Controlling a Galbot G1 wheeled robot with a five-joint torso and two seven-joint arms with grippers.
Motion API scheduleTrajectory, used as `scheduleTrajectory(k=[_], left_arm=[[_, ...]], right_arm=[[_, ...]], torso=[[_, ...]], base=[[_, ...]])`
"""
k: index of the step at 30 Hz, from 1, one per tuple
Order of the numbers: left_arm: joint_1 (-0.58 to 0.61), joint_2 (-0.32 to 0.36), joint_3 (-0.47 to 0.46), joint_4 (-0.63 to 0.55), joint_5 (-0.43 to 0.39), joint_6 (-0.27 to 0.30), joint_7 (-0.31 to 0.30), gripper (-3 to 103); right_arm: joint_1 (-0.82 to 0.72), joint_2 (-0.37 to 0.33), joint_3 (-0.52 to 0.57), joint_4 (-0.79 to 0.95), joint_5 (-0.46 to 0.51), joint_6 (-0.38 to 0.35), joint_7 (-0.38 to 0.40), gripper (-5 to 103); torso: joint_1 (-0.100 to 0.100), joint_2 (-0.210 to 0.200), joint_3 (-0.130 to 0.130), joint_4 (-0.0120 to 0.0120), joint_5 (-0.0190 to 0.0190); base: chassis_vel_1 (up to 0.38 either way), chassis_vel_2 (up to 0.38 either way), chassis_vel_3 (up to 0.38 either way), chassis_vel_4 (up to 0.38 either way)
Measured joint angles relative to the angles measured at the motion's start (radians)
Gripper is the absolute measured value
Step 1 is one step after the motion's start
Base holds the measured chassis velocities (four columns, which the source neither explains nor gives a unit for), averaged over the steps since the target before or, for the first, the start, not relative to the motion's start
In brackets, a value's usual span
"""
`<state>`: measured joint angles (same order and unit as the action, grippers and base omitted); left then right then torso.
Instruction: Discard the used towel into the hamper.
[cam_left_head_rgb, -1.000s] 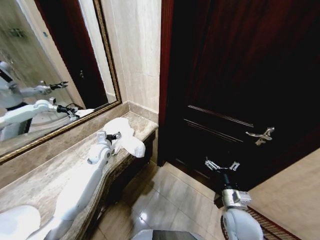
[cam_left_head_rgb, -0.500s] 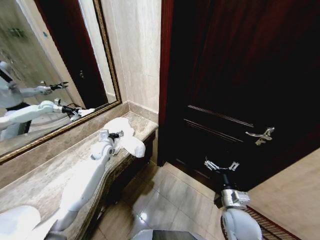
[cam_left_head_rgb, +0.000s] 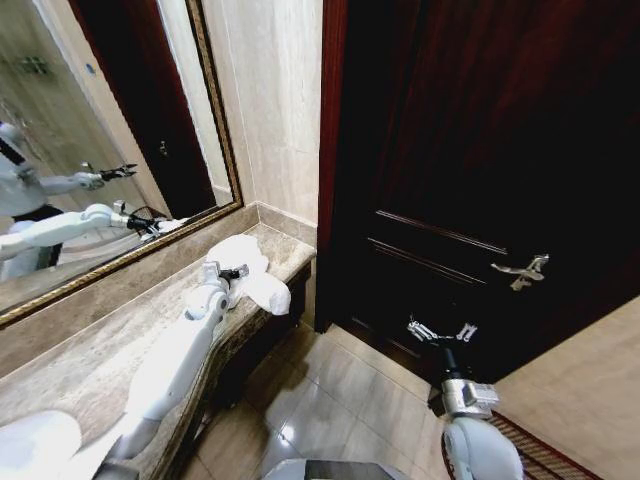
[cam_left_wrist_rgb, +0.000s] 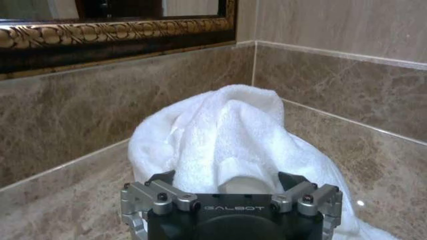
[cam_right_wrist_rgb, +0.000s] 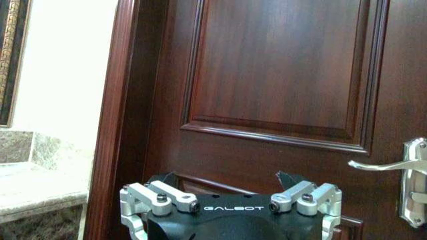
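A dark wooden panelled door (cam_right_wrist_rgb: 280, 75) is faced by the right gripper (cam_right_wrist_rgb: 230, 182), fingers spread apart. A silver lever handle (cam_right_wrist_rgb: 393, 167) is seen beside it; a marble tabletop (cam_right_wrist_rgb: 33, 187) lies well apart.

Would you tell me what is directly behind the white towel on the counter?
Behind the towel the marble backsplash meets the side wall in a corner, with the gilt mirror frame above. The left gripper is at the towel; the towel hides the corner's base.

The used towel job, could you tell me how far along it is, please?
Nothing is done yet: the crumpled white terry towel lies on the marble counter. In hand: the left gripper, open, is at it. The right gripper is open near the door. Left: grasping and discarding.
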<state>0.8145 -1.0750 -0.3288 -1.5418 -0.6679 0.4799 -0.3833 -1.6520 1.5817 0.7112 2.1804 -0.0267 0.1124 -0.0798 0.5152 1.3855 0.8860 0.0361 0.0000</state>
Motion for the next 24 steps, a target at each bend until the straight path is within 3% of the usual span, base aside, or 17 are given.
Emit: scheduleTrajectory(k=[4, 10, 11, 14, 18, 20, 24], left_arm=[[0.0, -0.009, 0.001, 0.002, 0.002, -0.006, -0.005, 101], [0.005, -0.02, -0.001, 0.01, 0.016, -0.03, -0.007, 89], [0.006, -0.023, -0.002, 0.014, 0.024, -0.038, -0.007, 79], [0.007, -0.028, -0.003, 0.021, 0.033, -0.047, -0.008, 74], [0.011, -0.032, -0.005, 0.023, 0.04, -0.054, -0.009, 52], [0.012, -0.033, -0.005, 0.023, 0.041, -0.055, -0.009, 52], [0.014, -0.034, -0.004, 0.023, 0.053, -0.068, -0.009, 36]], right_arm=[[-0.001, -0.002, 0.002, 0.0, 0.0, 0.0, 0.0, 100], [0.0, -0.004, 0.003, 0.0, 0.001, -0.004, 0.01, 100], [0.001, -0.004, 0.004, -0.002, 0.001, -0.004, 0.012, 100], [0.001, -0.005, 0.004, -0.005, 0.001, -0.004, 0.013, 100], [0.001, -0.008, 0.005, -0.008, 0.002, -0.004, 0.014, 100], [0.001, -0.008, 0.006, -0.008, 0.002, -0.003, 0.014, 100], [0.0, -0.007, 0.006, -0.009, 0.003, -0.002, 0.015, 100]], torso=[[0.0, 0.0, 0.0, 0.0, 0.0001], [0.0, 0.0, 0.0, -0.0001, 0.0], [0.0, 0.0, 0.0, -0.0001, 0.0], [0.0, 0.0, 0.0, -0.0001, 0.0001], [0.0, 0.0, 0.0, -0.0001, 0.0], [0.0, 0.0, 0.0, 0.0, 0.0001], [0.0, 0.0, 0.0, -0.0001, 0.0]], base=[[0.0, 0.0, 0.0, 0.0], [0.0, 0.0, 0.0, 0.0], [0.0, 0.0, 0.0, 0.0], [0.0, 0.0, 0.0, 0.0], [0.0, 0.0, 0.0, 0.0], [0.0, 0.0, 0.0, 0.0], [0.0, 0.0, 0.0, 0.0]])
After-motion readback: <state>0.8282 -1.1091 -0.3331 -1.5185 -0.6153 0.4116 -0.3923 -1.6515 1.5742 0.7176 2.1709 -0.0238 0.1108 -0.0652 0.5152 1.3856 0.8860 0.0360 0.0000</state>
